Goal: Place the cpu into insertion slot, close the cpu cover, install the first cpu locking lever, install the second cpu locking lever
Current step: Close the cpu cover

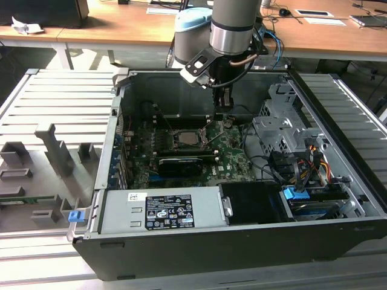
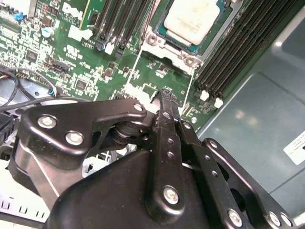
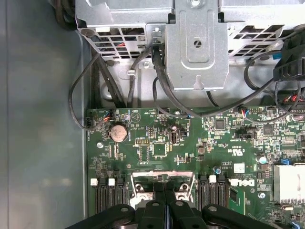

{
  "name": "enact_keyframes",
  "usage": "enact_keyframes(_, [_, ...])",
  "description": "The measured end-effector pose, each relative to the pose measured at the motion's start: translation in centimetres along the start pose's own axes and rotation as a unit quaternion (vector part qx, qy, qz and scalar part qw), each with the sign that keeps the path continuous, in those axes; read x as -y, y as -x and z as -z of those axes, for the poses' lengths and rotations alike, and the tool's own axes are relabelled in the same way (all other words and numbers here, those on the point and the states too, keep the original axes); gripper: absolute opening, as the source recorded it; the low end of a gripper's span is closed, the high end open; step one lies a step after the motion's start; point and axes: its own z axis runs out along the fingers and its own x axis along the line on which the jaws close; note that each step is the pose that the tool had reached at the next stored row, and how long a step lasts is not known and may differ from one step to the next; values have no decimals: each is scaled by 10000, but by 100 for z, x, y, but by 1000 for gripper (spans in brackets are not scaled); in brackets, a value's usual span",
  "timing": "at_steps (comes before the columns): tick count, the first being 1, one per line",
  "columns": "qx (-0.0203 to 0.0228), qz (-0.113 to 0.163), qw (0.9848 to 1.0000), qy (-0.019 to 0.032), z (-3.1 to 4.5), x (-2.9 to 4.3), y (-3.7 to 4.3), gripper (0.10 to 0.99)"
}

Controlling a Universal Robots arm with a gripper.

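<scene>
An open computer case (image 1: 181, 266) lies on a slatted worktop (image 1: 54, 96). Its green motherboard (image 1: 233, 158) carries the insertion slot (image 2: 151, 39), and every place below is given from that slot. In the exterior view, the grey power supply (image 1: 163, 211) sits nearer the camera than the slot. The metal drive cage (image 1: 281, 130) stands off to the exterior view's right of the slot.

The gripper (image 2: 164, 95) hangs over the board just beside the slot, at one of its edges. It is clenched, with the black fingers (image 3: 157, 206) pressed together and nothing seen between them.

Long black memory slots (image 2: 238, 52) flank the slot on two sides. The cpu cover (image 2: 178, 53) stands open at the slot's edge as a silver frame. The cpu (image 2: 190, 19) sits inside the slot, its silvery top lying uncovered. A round coin battery (image 3: 117, 132) sits well apart from the slot, beyond the gripper.
</scene>
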Motion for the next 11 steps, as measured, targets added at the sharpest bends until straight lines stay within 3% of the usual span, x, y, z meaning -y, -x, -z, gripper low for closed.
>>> enact_keyframes(11, [1,0,10000,-1,-17,-112,-2,106])
